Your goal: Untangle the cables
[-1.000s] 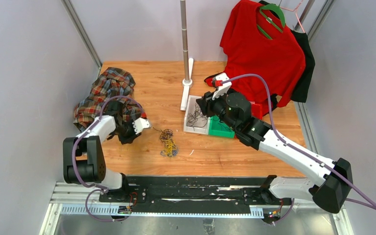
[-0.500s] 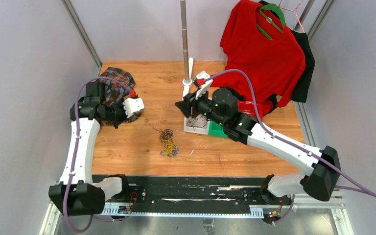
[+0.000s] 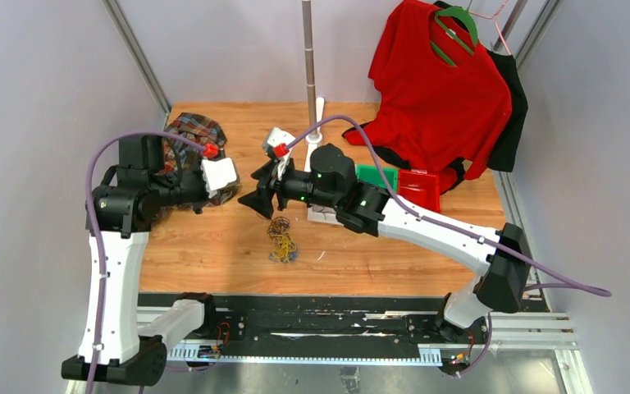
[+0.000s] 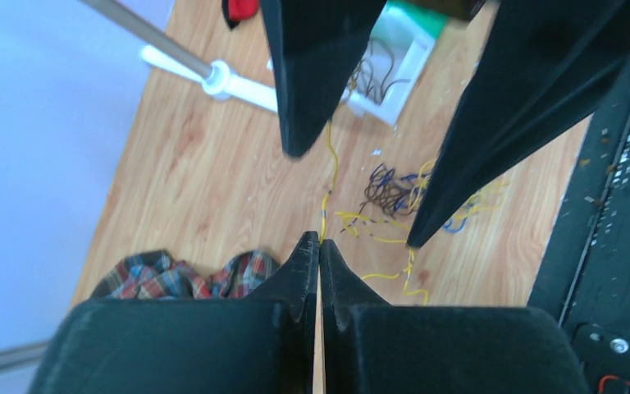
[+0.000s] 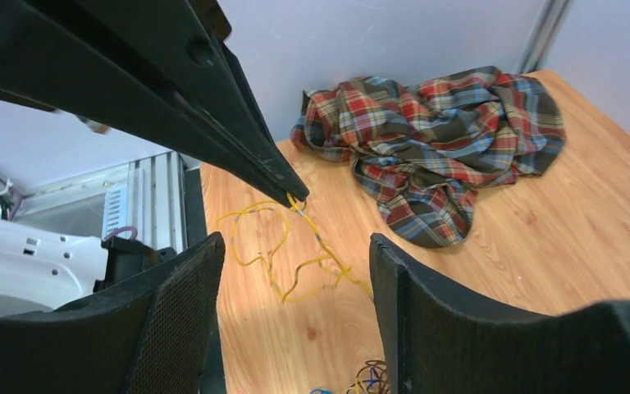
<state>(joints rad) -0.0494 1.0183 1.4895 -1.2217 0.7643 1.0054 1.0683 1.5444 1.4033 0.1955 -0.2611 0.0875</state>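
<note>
Your left claw (image 4: 319, 240) is pinched shut on a yellow cable (image 4: 330, 160), with its tip raised off the table. From that pinch the cable hangs in loose loops, apart from the wad (image 3: 281, 238), which lies on the wood in front of both arms. Your right claw (image 5: 295, 246) faces the left tip, wide open and empty. The cable crosses the gap between its fingers, so a close there and a pull apart looks like the next move.
</note>
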